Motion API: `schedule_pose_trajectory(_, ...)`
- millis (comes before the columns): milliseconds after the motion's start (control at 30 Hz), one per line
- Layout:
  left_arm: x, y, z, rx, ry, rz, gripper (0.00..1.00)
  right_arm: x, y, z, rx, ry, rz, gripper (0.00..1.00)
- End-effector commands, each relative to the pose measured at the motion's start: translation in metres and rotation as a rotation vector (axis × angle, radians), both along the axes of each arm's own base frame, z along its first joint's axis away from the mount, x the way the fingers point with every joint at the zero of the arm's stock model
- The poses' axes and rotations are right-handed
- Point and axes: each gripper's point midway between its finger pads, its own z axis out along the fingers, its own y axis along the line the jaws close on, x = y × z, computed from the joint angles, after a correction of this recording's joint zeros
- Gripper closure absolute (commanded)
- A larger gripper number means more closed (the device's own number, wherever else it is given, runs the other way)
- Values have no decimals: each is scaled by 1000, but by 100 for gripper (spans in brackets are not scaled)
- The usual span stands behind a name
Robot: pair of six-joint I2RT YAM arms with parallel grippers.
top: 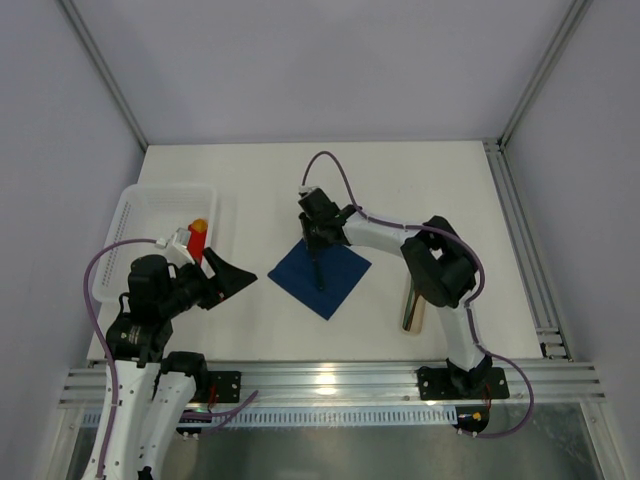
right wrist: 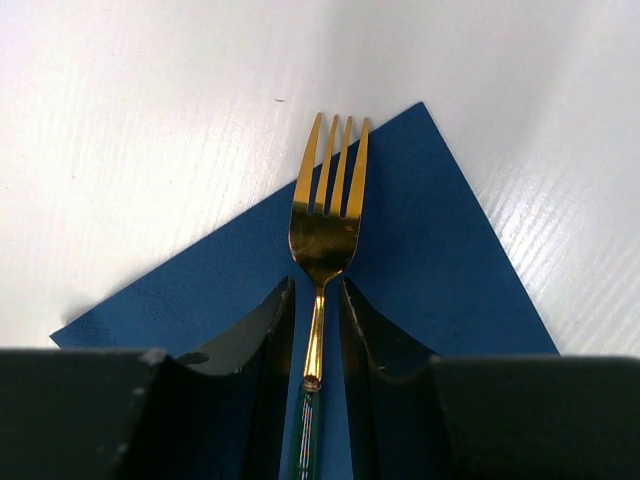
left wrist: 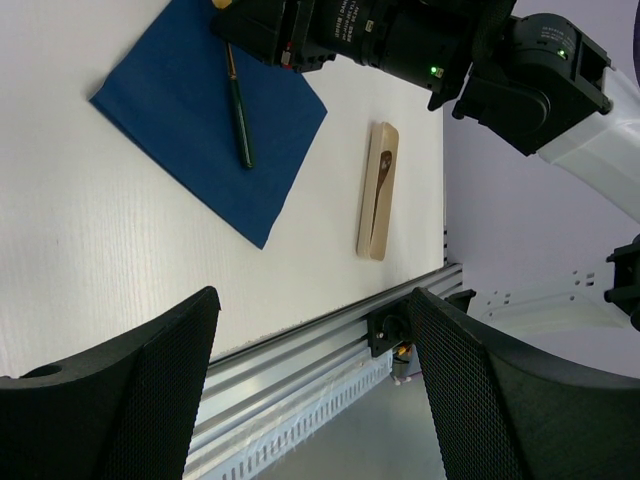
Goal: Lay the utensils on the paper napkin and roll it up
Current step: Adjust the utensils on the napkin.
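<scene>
The navy paper napkin [top: 338,284] [left wrist: 180,120] [right wrist: 440,250] lies flat in the middle of the table. One utensil, a gold fork [right wrist: 325,215] with a dark green handle [left wrist: 241,120], rests along its diagonal [top: 319,272]. My right gripper [right wrist: 317,285] [top: 317,238] hovers low over the fork. Its jaws straddle the thin neck, narrowly open, with a slit of napkin showing on each side. My left gripper [left wrist: 312,295] [top: 236,280] is wide open and holds nothing, off to the napkin's left. A second dark utensil [left wrist: 384,172] lies in a pale beige tray [left wrist: 376,195].
A white basket [top: 150,205] stands at the far left. A red block with an orange tip [top: 198,238] sits inside it at the right side, just behind my left wrist. The beige tray [top: 413,305] lies right of the napkin. An aluminium rail [left wrist: 330,350] runs along the table's near edge.
</scene>
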Motion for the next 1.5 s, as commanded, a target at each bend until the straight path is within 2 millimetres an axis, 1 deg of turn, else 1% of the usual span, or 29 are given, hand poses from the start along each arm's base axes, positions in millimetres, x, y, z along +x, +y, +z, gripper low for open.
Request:
schedule_pose_trajectory(0,-1,-3,7,-4,-25,-32,21,6,12,21,109,-32,45,72)
schedule_pose_trajectory(33,-2,-4,7,-5,-25,-34,21,8,9,20,112,-28,36,72)
schedule_pose_trajectory(67,-1,-4,7,-5,-25,-34,21,6,12,21,139,-12,52,72)
schedule_pose_trajectory(133,-1,-4,7,-5,-23,-34,21,8,7,20,147,-8,44,72)
schedule_pose_trajectory(200,-1,-4,7,-6,-22,-37,21,9,7,21,170,-1,49,72)
schedule_pose_trajectory(233,-1,-4,7,-6,-22,-36,21,9,4,19,180,9,48,73)
schedule_pose_trajectory(267,-1,-4,7,-5,-23,-38,21,11,7,22,209,0,58,74)
schedule_pose_trajectory(300,-1,-5,7,-7,-22,-38,21,7,10,24,237,12,80,75)
schedule_pose_trajectory(333,-1,-5,7,-9,-19,-39,21,5,9,23,252,23,89,75)
schedule_pose_trajectory(367,-1,-5,7,-11,-18,-40,21,8,9,26,277,20,91,75)
schedule_pose_trajectory(400,0,-5,7,-11,-20,-40,21,7,10,26,293,27,100,75)
schedule_pose_trajectory(433,0,-5,7,-12,-19,-41,21,2,12,25,316,49,122,75)
schedule_pose_trajectory(500,0,-6,7,-15,-18,-41,21,4,12,26,344,51,123,75)
schedule_pose_trajectory(533,0,-6,8,-16,-21,-42,21,0,12,24,357,66,132,75)
schedule_pose_trajectory(567,1,-6,7,-17,-19,-41,21,0,11,25,365,67,129,75)
schedule_pose_trajectory(600,1,-6,8,-18,-20,-43,21,4,9,26,378,63,120,75)
schedule_pose_trajectory(633,0,-6,8,-18,-19,-43,21,2,8,24,385,73,124,77)
schedule_pose_trajectory(900,0,-6,7,-18,-21,-46,21,0,10,28,426,78,155,83)
schedule_pose_trajectory(1000,0,-6,6,-16,-17,-42,21,-1,11,30,434,81,160,84)
schedule_pose_trajectory(1100,-1,-6,6,-16,-17,-42,21,0,11,34,438,73,159,86)
schedule_pose_trajectory(1233,-2,-5,5,-15,-17,-41,21,4,12,46,443,45,156,89)
schedule_pose_trajectory(1333,-2,-6,6,-17,-19,-42,21,4,9,46,420,50,141,93)
schedule_pose_trajectory(1367,-2,-6,6,-17,-20,-41,21,6,7,46,415,49,136,96)
schedule_pose_trajectory(1467,-2,-5,6,-17,-19,-40,21,8,3,46,397,45,115,96)
